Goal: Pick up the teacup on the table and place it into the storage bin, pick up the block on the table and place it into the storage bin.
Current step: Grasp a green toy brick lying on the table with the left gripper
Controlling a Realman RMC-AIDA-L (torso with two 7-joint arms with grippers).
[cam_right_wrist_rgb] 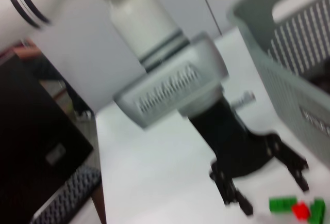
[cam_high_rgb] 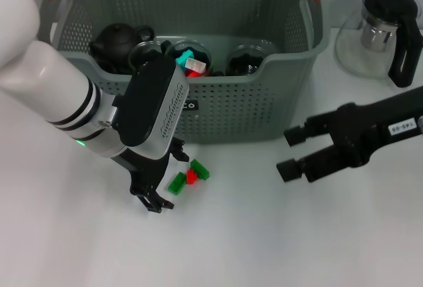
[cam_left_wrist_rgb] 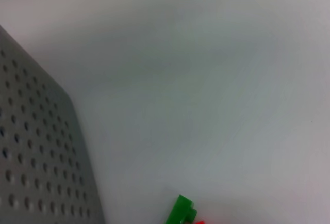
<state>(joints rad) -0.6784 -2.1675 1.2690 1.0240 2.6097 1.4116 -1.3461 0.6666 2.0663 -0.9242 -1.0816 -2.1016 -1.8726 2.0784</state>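
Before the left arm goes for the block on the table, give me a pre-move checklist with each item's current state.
1. Left gripper open: ok, fingers spread.
2. Gripper over the block: not ok, it sits beside the green and red pieces, not around them.
3. Block free on the table: ok.
4. Right gripper clear of the path: ok, it hangs open off to the right.
5. Storage bin has room: cannot tell, dark teaware and blocks already inside.

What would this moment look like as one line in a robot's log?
left gripper: open, low beside blocks | right gripper: open, moving | storage bin: holds teaware
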